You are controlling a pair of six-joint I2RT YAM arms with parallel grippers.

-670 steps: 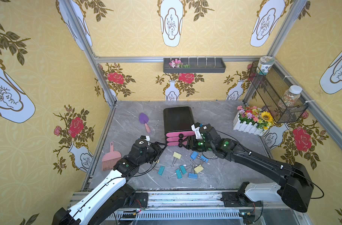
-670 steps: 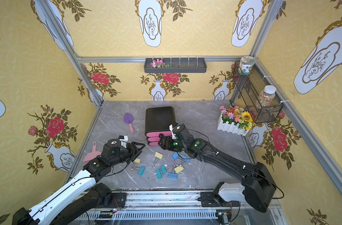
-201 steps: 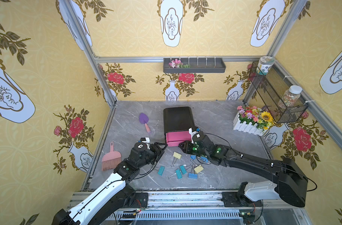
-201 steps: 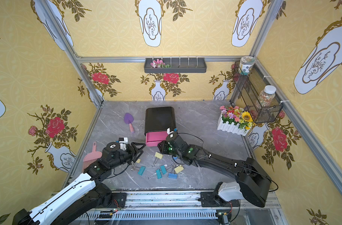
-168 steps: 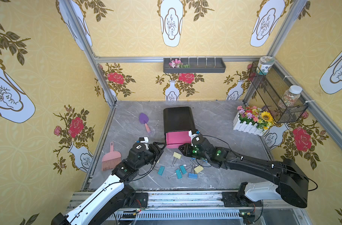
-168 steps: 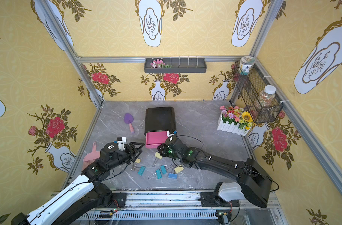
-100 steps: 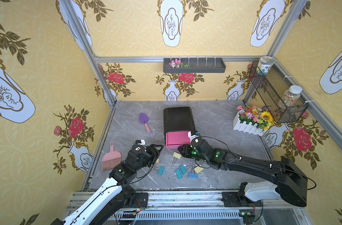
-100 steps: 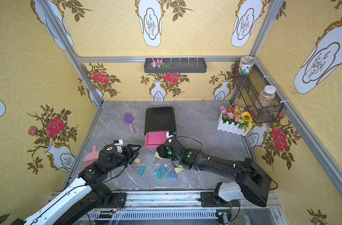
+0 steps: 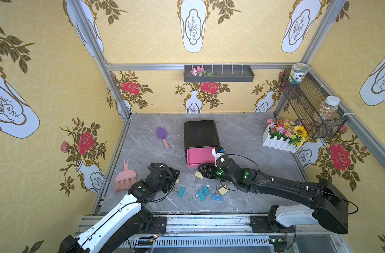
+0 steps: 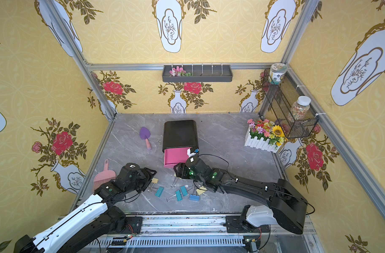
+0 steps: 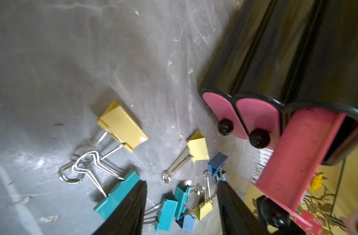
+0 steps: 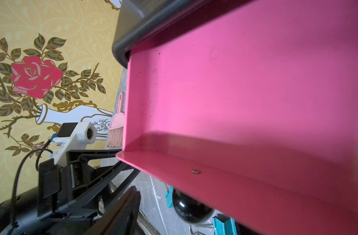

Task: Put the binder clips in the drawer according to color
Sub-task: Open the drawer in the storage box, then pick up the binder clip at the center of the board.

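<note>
The drawer cabinet (image 9: pixel 200 134) is black, and its top pink drawer (image 9: pixel 198 158) stands pulled out and empty (image 12: pixel 245 91). The two lower drawers (image 11: pixel 257 117) are shut. My right gripper (image 9: pixel 203 171) is at the open drawer's black knob (image 12: pixel 189 207). It is open, with one finger (image 12: pixel 123 211) apart from the knob and the other hidden. Binder clips lie loose in front of the cabinet: yellow (image 11: pixel 122 126), teal (image 9: pixel 181 192) and blue (image 9: pixel 216 197). My left gripper (image 11: pixel 180 207) hovers open over them, holding nothing; it sits left of the clips (image 10: pixel 151 174).
A pink hand brush (image 9: pixel 124 178) lies at the left edge, and a purple trowel (image 9: pixel 162 137) left of the cabinet. A white picket flower box (image 9: pixel 282 137) stands at the right. A wire basket (image 9: pixel 312 109) with jars hangs on the right wall.
The top drawer came out under my right gripper, which has since opened off the knob. My left gripper drifted slightly toward the front, over the clips.
</note>
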